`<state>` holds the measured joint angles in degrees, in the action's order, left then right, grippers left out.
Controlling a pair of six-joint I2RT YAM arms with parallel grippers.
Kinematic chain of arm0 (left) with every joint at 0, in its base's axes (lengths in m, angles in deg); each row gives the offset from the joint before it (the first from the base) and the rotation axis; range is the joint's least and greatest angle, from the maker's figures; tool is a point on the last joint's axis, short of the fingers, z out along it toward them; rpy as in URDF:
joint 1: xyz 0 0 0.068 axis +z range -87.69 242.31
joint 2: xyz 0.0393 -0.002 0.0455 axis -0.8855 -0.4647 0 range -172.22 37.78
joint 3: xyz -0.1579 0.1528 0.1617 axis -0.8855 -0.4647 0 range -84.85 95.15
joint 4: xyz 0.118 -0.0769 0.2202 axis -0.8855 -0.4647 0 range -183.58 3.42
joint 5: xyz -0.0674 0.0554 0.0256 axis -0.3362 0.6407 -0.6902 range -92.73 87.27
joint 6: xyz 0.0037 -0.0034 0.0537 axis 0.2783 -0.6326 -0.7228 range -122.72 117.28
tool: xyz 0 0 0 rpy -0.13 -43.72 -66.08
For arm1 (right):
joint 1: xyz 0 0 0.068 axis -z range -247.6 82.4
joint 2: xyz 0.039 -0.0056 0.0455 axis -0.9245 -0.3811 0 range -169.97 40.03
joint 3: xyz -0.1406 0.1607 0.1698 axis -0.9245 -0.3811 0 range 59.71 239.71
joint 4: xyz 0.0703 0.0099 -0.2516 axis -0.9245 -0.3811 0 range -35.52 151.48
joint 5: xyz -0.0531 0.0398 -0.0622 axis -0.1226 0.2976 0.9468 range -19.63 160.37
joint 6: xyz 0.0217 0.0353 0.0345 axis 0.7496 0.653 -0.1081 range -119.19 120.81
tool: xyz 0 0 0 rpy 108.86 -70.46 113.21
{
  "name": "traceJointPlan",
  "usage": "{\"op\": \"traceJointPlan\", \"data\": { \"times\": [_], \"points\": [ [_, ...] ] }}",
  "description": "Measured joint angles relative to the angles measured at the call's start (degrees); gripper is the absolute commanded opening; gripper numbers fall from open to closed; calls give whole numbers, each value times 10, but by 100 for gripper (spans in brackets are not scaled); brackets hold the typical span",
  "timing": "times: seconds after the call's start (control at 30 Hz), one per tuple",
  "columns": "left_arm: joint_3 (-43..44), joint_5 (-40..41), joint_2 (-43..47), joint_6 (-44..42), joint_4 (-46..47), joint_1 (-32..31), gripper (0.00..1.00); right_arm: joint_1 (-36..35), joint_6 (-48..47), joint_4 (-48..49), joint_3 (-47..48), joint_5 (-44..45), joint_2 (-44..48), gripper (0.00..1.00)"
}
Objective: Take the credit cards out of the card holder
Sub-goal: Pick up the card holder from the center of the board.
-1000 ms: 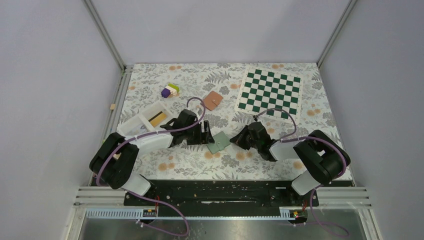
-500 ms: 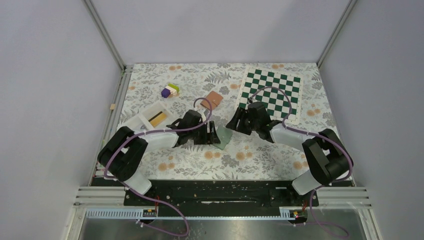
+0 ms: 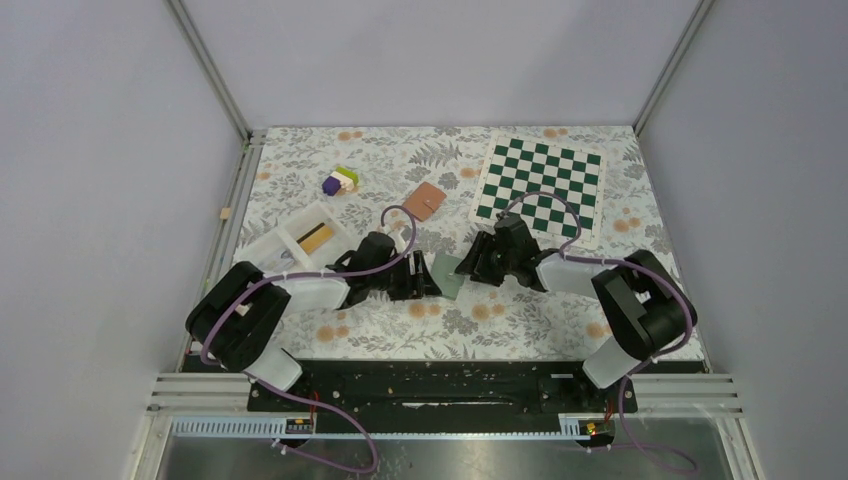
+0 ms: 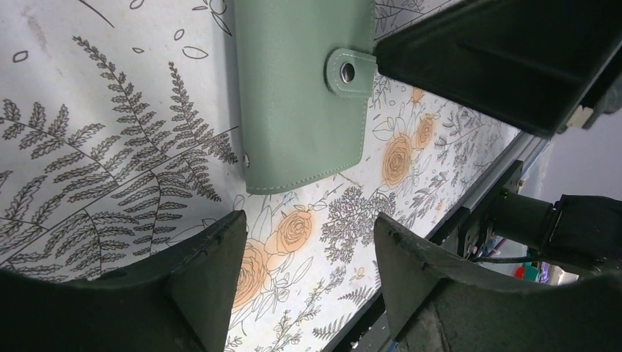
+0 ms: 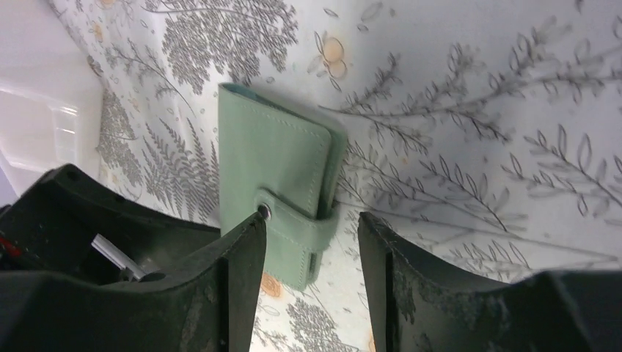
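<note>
Your left gripper [image 4: 308,227] sits just left of the closed green card holder [image 4: 301,95], fingers apart and empty. Your right gripper [image 5: 309,220] hovers at its right edge, fingers apart, gripping nothing.

Sage-green card holder [image 4: 301,95], fern-and-rose tablecloth [image 4: 110,147] (green-white chessboard [image 3: 541,180]).

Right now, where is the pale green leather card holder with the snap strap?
Top view: the card holder lies flat mid-table on the floral tablecloth, between the left gripper and right gripper, down-left of the green checkerboard.
</note>
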<state>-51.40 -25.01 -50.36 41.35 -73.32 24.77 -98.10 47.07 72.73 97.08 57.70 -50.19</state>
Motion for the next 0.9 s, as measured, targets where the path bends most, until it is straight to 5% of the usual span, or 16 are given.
{"op": "traceJointPlan", "data": {
  "times": [0.4, 0.9],
  "points": [
    [1, 2, 3, -3, -9, 0, 64, 0, 10, 40, 31, 6, -52, 41],
    [22, 0, -23, -5, -4, 0, 64, 0, 14, 59, 31, 9, -51, 41]
  ]
}}
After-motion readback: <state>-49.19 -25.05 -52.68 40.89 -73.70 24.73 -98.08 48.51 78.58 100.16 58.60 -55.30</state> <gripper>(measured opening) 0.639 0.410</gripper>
